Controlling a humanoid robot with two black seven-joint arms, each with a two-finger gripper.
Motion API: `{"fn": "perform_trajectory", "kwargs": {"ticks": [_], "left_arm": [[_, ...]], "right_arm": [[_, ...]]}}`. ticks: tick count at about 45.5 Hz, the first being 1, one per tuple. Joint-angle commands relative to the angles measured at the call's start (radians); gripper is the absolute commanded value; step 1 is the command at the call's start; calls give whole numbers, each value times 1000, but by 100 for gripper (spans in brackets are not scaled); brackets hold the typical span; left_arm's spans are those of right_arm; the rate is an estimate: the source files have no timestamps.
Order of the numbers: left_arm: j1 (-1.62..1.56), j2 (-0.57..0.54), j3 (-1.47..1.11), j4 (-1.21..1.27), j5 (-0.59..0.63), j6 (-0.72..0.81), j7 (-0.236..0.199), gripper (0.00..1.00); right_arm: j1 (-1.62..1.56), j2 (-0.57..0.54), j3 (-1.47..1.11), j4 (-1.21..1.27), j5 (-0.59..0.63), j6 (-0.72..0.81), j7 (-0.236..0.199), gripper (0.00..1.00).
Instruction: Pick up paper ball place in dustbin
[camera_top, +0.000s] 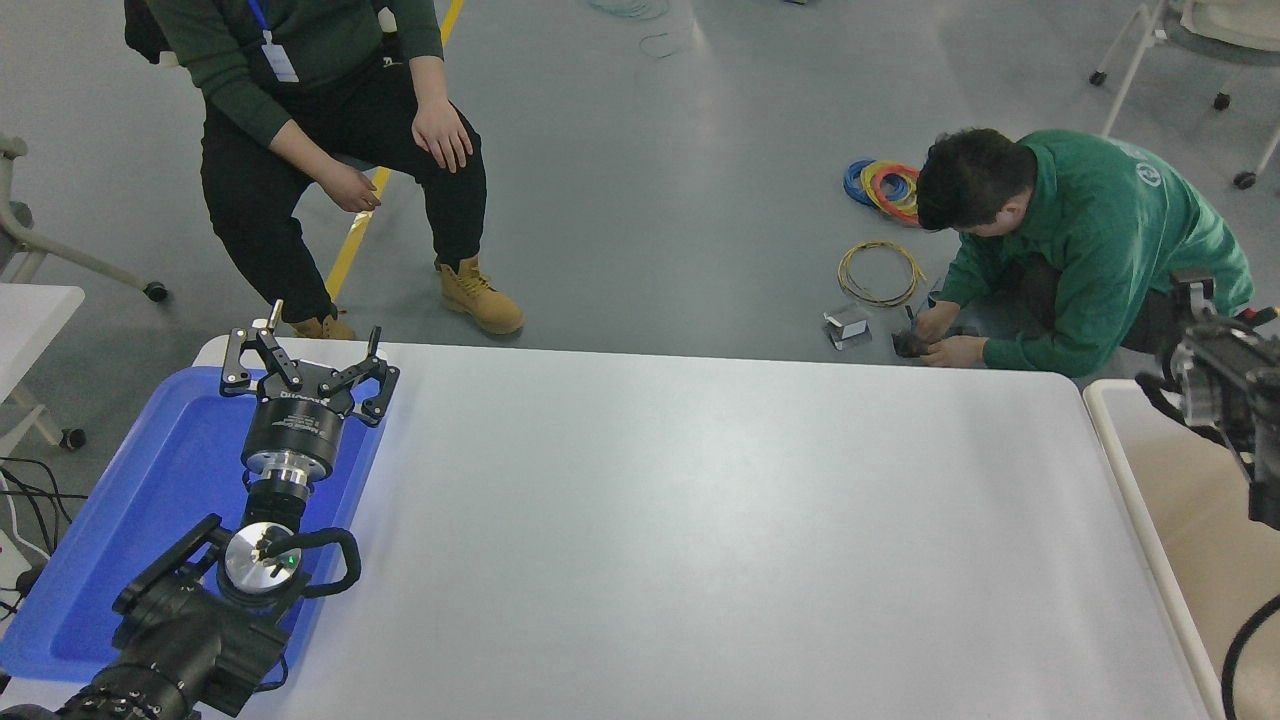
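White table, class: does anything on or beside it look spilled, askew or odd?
Nothing stands out. The white table is bare and unmarked, the blue tray lies flat under the parked left claw, and the dustbin stands straight. No paper ball shows.

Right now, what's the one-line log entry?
right hand: above dustbin, grip unclear | paper ball: not visible | left hand: parked, open, over blue tray
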Motion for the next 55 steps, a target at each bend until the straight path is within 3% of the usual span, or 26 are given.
{"fn": "perform_trajectory", "kwargs": {"ticks": [1, 7, 10, 13, 23, 40, 55], "left_arm": [[0, -1, 0, 0, 0, 0, 0, 100], [0, -1, 0, 0, 0, 0, 0, 100], [0, 0, 0, 0, 0, 0, 0, 100], [0, 0, 0, 0, 0, 0, 0, 100], [0, 0, 0, 0, 0, 0, 0, 100], [0, -1, 0, 0, 0, 0, 0, 100], [0, 0, 0, 0, 0, 0, 0, 100]], "right_arm": [[-60, -55, 293, 167, -5, 95, 212, 100], [-144, -53, 448, 210, -5, 197, 428, 100], [-184, -53, 491, 239, -5, 246, 496, 100], [-226, -53, 539, 256, -5, 290, 527, 100], [-388, -1, 679, 290, -4, 393, 532, 100], [-597, 126, 685, 308, -2, 450, 533, 100], [-619, 129, 673, 305, 1, 450, 533, 100]]}}
